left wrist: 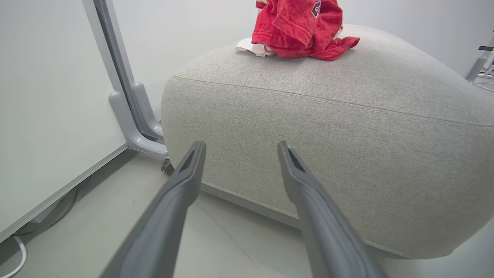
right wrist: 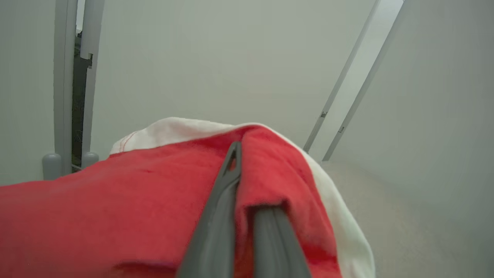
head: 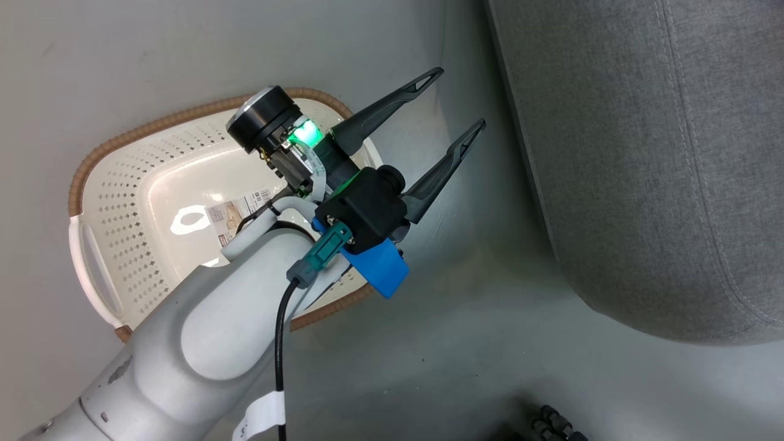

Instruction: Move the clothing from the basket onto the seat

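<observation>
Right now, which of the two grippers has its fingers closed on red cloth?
The right gripper: its fingers are pinched shut on the red clothing. The left gripper has its fingers wide apart and empty, pointing at the seat.

Head view, position: high above the floor [head: 490,343], over the left arm.
Head view, facing: steeply downward; the basket [head: 116,196] lies at the left and the seat [head: 643,153] edge at the right.
Left wrist view, position: well above the floor, near the seat's side.
Left wrist view, facing: along the left gripper [left wrist: 241,144] towards the seat's side, tilted slightly down, with the clothing [left wrist: 301,27] on top at the upper edge.
Right wrist view, position: pressed close against red cloth.
Right wrist view, facing: along the right gripper [right wrist: 243,181], across the cloth to the wall panels [right wrist: 231,58].
Shared, head and left wrist: the seat's side, the floor and the left gripper.
Shared, both wrists: the seat and red clothing; whether it is the same garment cannot be told.
</observation>
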`<state>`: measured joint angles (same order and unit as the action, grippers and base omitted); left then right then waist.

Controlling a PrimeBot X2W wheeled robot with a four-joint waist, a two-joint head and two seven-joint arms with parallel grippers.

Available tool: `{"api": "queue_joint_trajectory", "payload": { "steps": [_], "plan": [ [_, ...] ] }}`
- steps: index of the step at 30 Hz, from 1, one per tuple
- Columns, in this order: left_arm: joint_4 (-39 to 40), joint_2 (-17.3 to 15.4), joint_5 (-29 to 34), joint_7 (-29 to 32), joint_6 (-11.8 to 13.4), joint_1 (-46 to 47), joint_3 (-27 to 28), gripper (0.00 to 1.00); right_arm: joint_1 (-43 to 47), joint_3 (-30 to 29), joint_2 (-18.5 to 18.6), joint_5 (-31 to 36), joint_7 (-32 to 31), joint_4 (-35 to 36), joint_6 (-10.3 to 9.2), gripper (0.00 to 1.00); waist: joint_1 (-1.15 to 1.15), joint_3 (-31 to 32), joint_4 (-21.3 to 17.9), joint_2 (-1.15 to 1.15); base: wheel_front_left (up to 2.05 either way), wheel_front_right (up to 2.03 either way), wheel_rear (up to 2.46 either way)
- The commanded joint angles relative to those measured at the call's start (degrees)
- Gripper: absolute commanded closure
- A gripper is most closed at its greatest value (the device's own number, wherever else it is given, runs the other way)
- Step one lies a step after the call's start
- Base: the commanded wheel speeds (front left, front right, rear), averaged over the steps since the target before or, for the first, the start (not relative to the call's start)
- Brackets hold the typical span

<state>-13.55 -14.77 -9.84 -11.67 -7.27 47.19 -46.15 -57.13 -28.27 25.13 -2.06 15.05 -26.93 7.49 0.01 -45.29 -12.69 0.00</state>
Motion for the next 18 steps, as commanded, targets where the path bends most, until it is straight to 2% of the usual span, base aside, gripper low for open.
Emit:
{"api": "queue_joint_trajectory", "payload": {
  "steps": [1, 4, 9, 10, 11, 12, 18],
  "plan": [
    [0.31, -0.35, -0.10, 0.21, 0.22, 1.04, 0.02, 0.00, 0.62, -0.60, -0.98, 0.39, 0.19, -1.05, 0.01, 1.00, -0.01, -0.23, 0.15, 0.00, 0.00, 0.00, 0.00],
    [0.29, -0.43, -0.11, 0.28, 0.30, 1.30, -0.17, 0.00, 1.42, -1.24, -3.11, 1.11, 0.19, -4.07, 0.01, 1.00, -0.01, -0.71, 0.50, 0.00, 0.00, 0.00, 0.00],
    [0.42, -0.22, -0.33, 0.12, 0.46, 1.79, -0.34, 0.00, 1.56, -1.17, -4.37, 2.39, 0.19, -6.79, 0.01, 1.00, -0.01, -1.15, 1.12, 0.00, 0.00, 0.00, 0.00],
    [0.15, -0.34, -0.47, -0.05, 0.63, 1.80, -0.35, 0.00, 1.56, -1.01, -4.60, 2.55, 0.19, -7.37, 0.01, 0.78, -0.01, -0.95, 1.12, 0.00, 0.00, 0.00, 0.00],
    [-0.02, -0.32, -0.54, -0.15, 0.72, 1.70, -0.39, 0.00, 1.52, -1.20, -4.53, 2.50, 0.19, -7.10, 0.01, 0.16, -0.01, -0.72, 1.12, 0.00, 0.00, 0.00, 0.00],
    [-0.24, -0.28, -0.63, -0.28, 0.74, 1.50, -0.44, 0.00, 1.78, -1.43, -4.73, 2.24, 0.19, -6.95, 0.01, 0.00, -0.01, -0.32, 1.08, 0.00, 0.00, 0.00, 0.00],
    [-1.67, 0.69, -1.41, -1.70, 1.26, -0.11, -0.65, 0.00, 8.25, -1.96, -6.98, 0.42, 0.19, -3.72, 0.01, 0.00, -0.01, 3.86, 1.03, 0.00, 0.00, 0.00, 0.00]
  ]
}}
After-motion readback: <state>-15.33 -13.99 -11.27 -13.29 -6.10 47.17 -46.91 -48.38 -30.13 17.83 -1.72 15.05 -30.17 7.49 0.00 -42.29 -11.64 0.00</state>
